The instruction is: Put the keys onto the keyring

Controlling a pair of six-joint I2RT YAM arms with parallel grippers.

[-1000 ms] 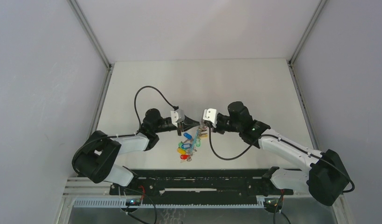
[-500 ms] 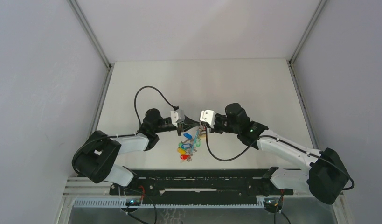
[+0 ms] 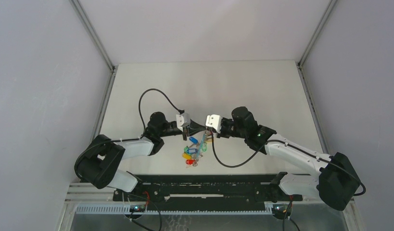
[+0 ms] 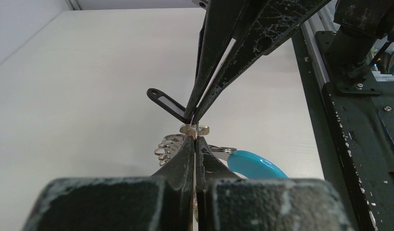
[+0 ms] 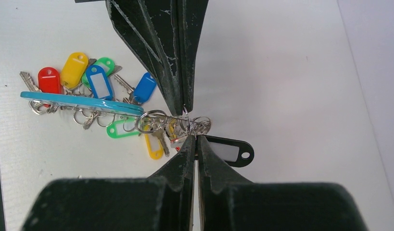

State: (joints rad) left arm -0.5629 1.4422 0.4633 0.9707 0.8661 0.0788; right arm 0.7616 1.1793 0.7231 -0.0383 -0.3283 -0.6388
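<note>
We are holding the left gripper (image 4: pixel 195 139) clamped on a thin silvery ring (image 4: pixel 197 129), and the right gripper (image 5: pixel 195 140) is meeting it tip to tip, jaws pressed together. The keys (image 5: pixel 96 79) and turquoise keyring (image 5: pixel 79 102) are hanging bunched above the table (image 5: pixel 281 72), beside a black tag (image 5: pixel 228 151).

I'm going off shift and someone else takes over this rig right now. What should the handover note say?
Left pincer: shut, tip to tip with the right one at the bunch's edge.
Right pincer: shut; a thin silvery ring sits between both tips.
Keyring stretches away from the tips, coloured keys bunched along it above the table; black tag beside the tips.
Done: cannot tell which keys are threaded.
Left: probably work this ring onto the keyring.
</note>
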